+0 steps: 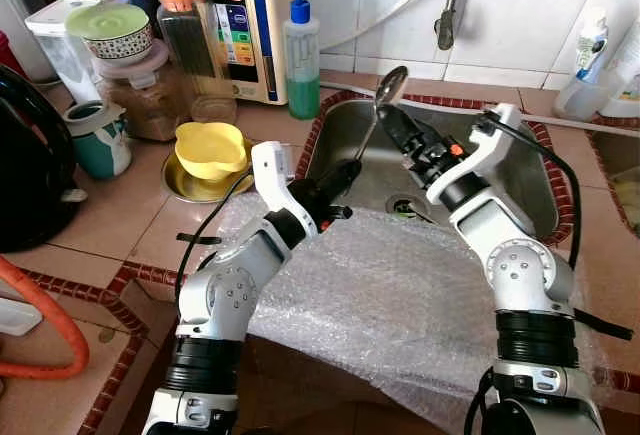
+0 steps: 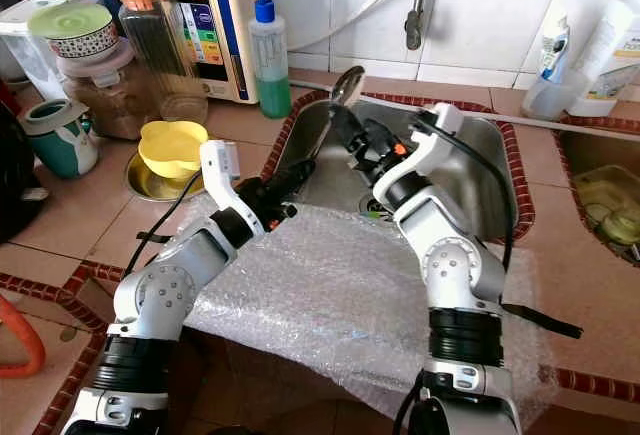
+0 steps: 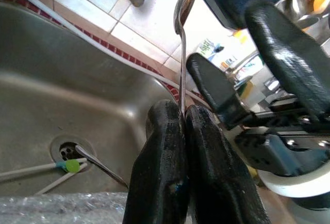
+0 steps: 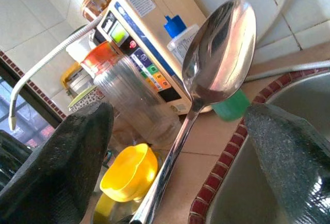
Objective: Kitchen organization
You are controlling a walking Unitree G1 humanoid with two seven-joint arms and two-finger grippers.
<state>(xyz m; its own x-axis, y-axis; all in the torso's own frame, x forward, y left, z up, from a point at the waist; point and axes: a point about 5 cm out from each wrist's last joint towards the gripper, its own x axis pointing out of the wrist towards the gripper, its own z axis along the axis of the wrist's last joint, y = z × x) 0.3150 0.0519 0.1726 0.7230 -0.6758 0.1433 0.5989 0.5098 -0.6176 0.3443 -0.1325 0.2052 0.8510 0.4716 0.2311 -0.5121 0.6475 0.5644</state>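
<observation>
A metal spoon (image 1: pixel 391 85) stands upright over the steel sink (image 1: pixel 505 190), bowl up. My left gripper (image 1: pixel 345 171) is shut on the lower part of its handle; the left wrist view shows both black fingers (image 3: pixel 165 147) pinched on the thin stem. My right gripper (image 1: pixel 392 120) reaches in from the right at the height of the spoon's neck, open. In the right wrist view the spoon (image 4: pixel 219 54) stands between its two spread fingers (image 4: pixel 77 157), not touching either. Bubble wrap (image 1: pixel 380 295) covers the counter's front edge below both arms.
Thin utensils (image 3: pixel 67 165) lie at the sink drain. Left of the sink are a yellow bowl (image 1: pixel 210 147) in a metal dish, a green soap bottle (image 1: pixel 302 60), jars (image 1: pixel 150 85), a teal mug (image 1: pixel 97 140) and a microwave oven (image 1: pixel 245 15). The tap (image 1: pixel 452 0) hangs behind.
</observation>
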